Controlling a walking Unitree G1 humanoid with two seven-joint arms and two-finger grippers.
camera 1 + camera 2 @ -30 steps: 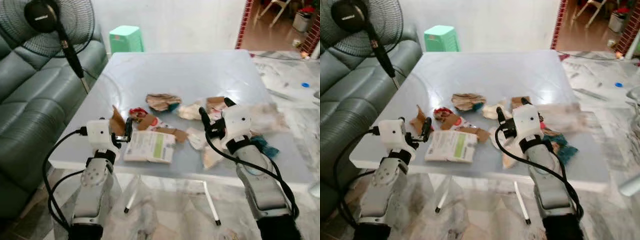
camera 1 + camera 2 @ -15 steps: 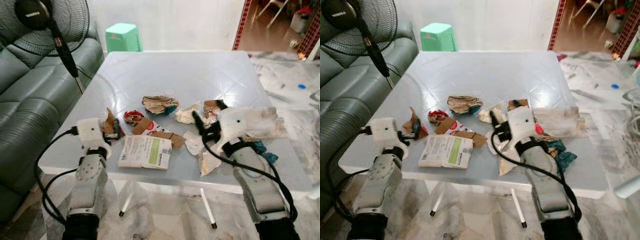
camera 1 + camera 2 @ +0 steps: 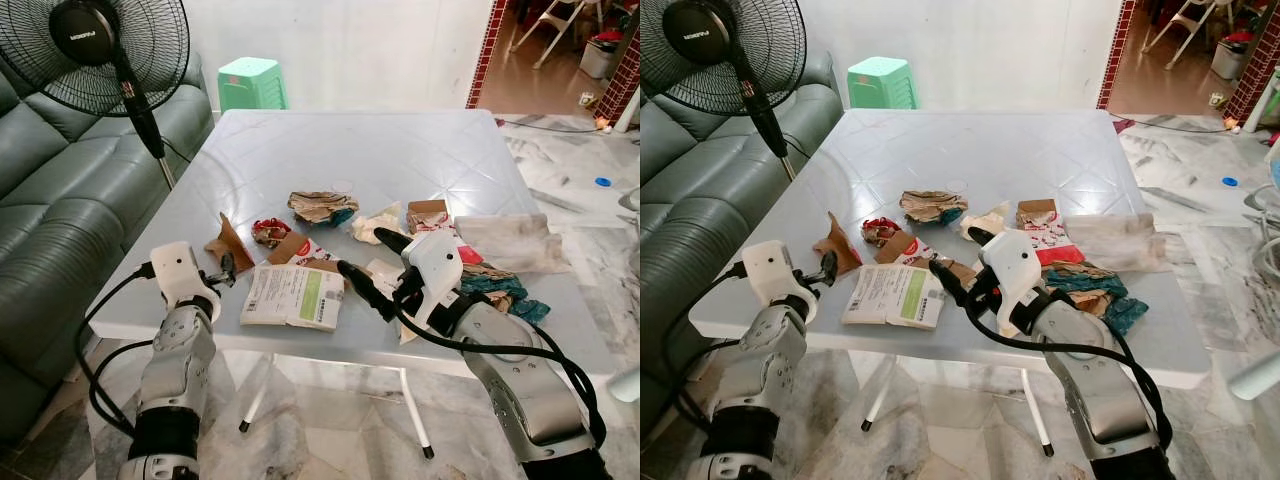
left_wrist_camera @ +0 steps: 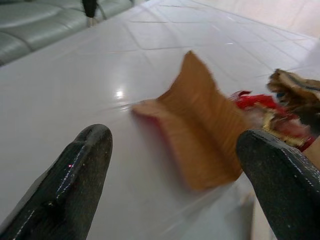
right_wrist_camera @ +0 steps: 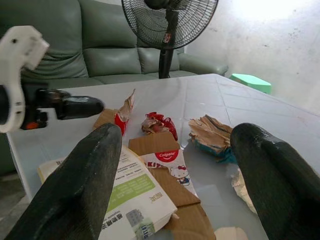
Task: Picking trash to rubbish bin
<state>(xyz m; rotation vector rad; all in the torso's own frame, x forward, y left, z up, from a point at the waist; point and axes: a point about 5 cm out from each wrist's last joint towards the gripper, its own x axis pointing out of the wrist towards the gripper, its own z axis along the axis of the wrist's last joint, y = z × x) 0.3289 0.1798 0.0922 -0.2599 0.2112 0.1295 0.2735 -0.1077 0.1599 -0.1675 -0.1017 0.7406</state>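
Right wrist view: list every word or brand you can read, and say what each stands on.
"Colgate": white carton, on its red patch.
"KITTY": the same carton, in part; only these letters are clear.
Leaflet: small print beside the green block, too small to read.
Fan hub, left eye view: a white brand word, too blurred to read surely.

The fan (image 3: 100,50) is cut off by the top and left edges of the left eye view. The sofa (image 3: 50,220) runs off the left edge. In the left wrist view the brown cardboard scrap (image 4: 200,125) and red wrapper (image 4: 260,107) are blurred. The right arm (image 3: 520,385) hides part of the teal wrapper (image 3: 510,295). Print on the white leaflet (image 3: 295,297) is too small to read.
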